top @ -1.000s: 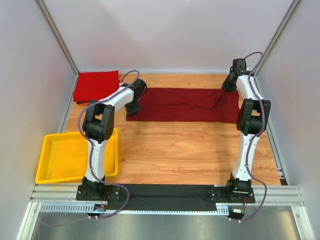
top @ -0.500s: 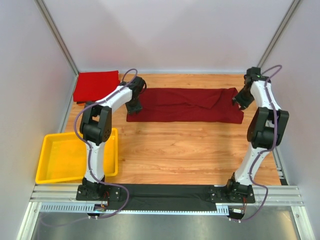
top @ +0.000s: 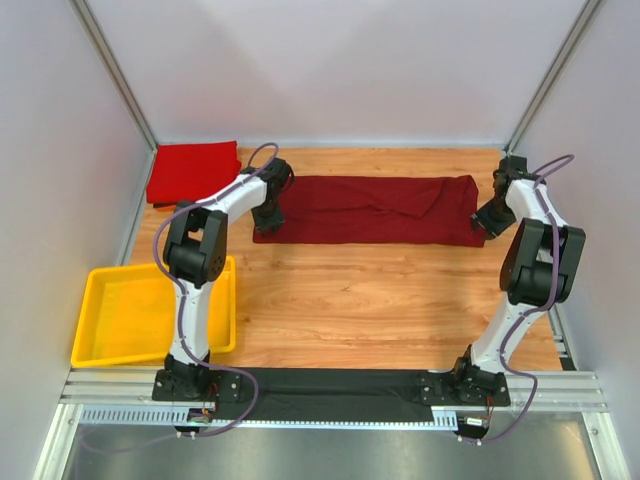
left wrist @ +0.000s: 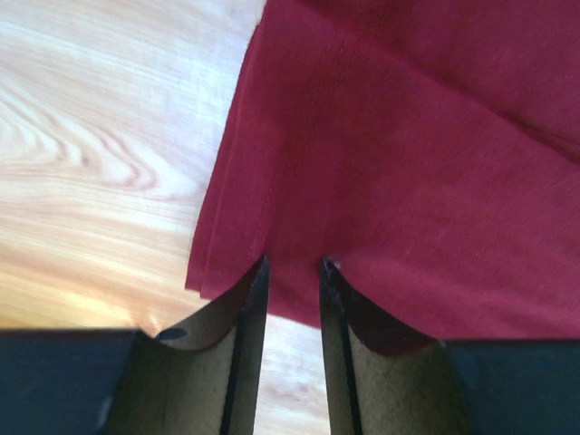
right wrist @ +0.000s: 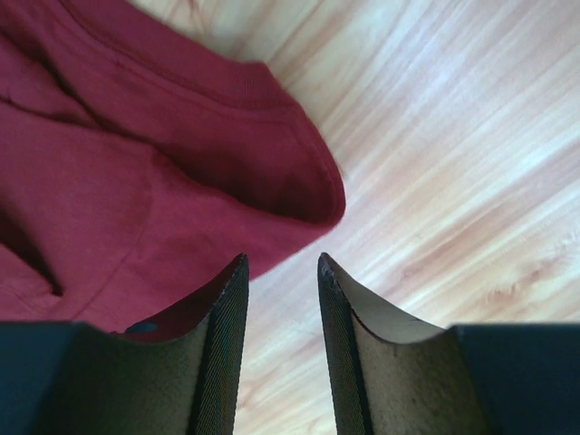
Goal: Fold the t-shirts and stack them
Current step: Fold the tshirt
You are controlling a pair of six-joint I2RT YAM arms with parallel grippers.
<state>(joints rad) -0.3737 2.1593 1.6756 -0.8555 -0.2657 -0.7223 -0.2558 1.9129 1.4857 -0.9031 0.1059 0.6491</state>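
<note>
Dark maroon t-shirt lies as long folded strip across far half of table. Brighter red t-shirt lies folded in far left corner. Left gripper at strip's left end: jaws apart by narrow gap, tips over cloth edge, nothing pinched. Right gripper at strip's right end — jaws apart, bare wood between. Yellow tray at near left edge.

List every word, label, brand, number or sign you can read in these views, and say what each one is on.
None: no readable text in any view.
The maroon t-shirt, the red t-shirt, the yellow tray and the wooden table are all plain and unprinted.
</note>
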